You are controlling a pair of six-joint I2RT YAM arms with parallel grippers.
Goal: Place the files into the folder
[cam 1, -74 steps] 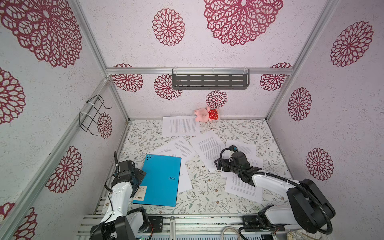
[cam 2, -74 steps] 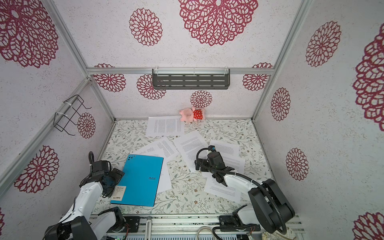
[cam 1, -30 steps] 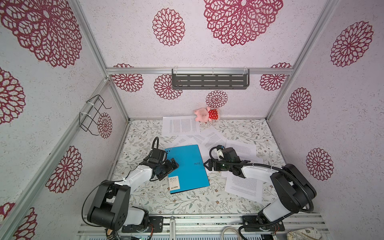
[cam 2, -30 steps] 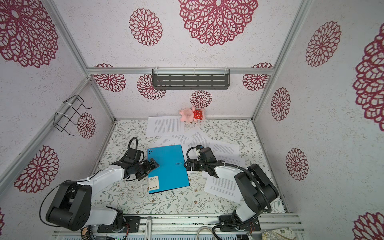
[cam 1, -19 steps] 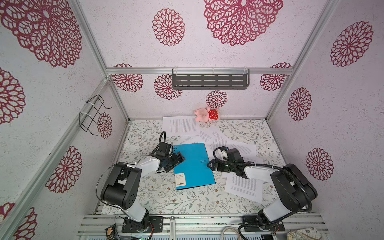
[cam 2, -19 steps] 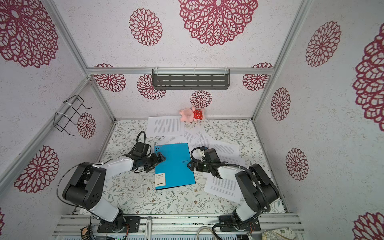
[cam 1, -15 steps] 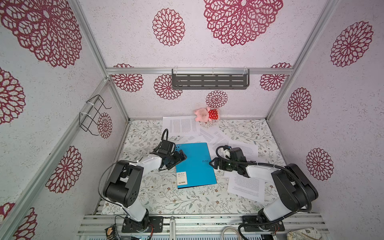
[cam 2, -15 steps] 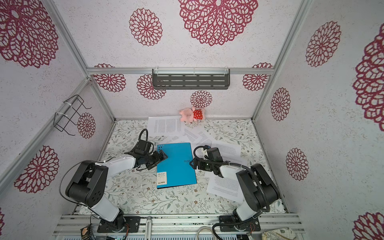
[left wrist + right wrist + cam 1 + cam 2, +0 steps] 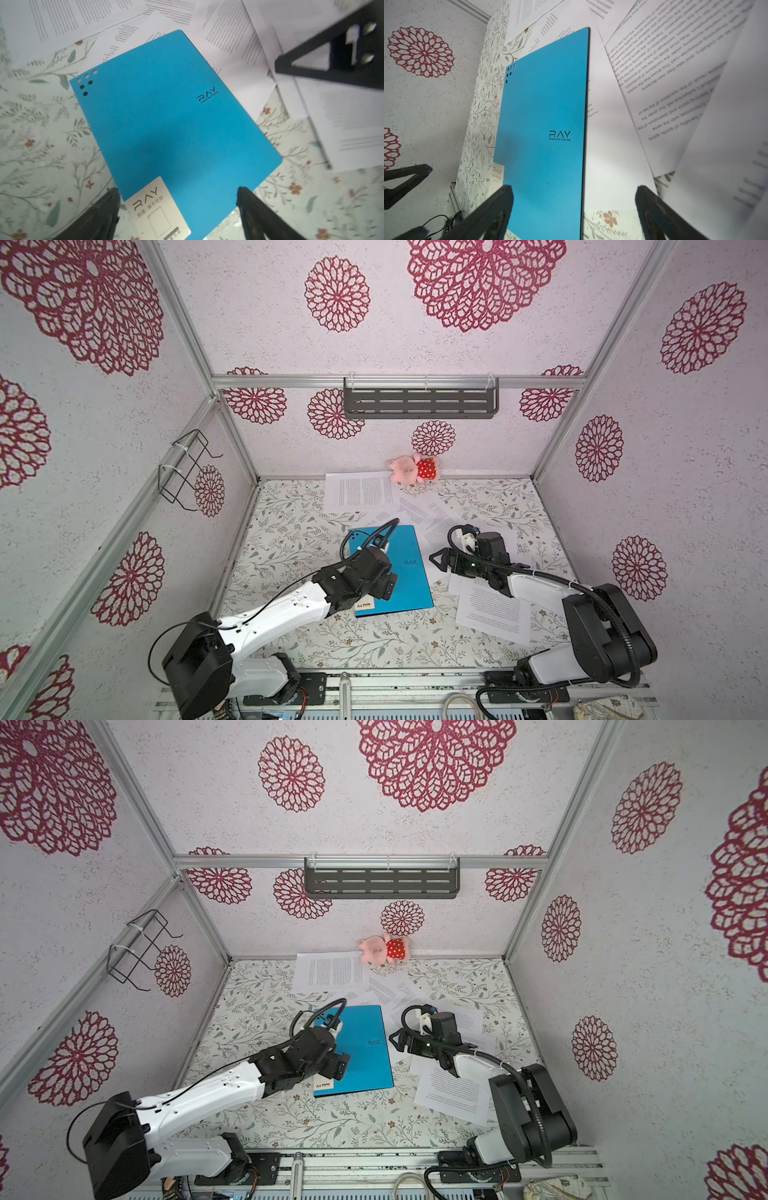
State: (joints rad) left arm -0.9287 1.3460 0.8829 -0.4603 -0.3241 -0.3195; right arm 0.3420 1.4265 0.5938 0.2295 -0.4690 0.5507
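Note:
The folder (image 9: 405,572) (image 9: 365,1052) lies shut and flat mid-table, blue cover up, its white label sticker (image 9: 365,605) at the near left corner. My left gripper (image 9: 384,593) (image 9: 176,191) hovers open over that near corner, with the sticker (image 9: 158,209) between its fingers. My right gripper (image 9: 436,562) (image 9: 574,191) is open and low beside the folder's right edge (image 9: 586,124), clear of that edge. The files lie loose: one sheet (image 9: 361,491) at the back, several (image 9: 432,518) fanned behind and right of the folder, and one (image 9: 492,610) at the near right.
A pink plush toy (image 9: 411,468) rests against the back wall. A grey slotted shelf (image 9: 419,402) hangs above it. A black wire rack (image 9: 185,472) sticks out from the left wall. Cell walls close in on three sides.
The folder has slid right and turned squarer, pushing sheets toward the back. My left gripper moved from the folder's left edge to over its near corner. The right gripper backed off slightly right.

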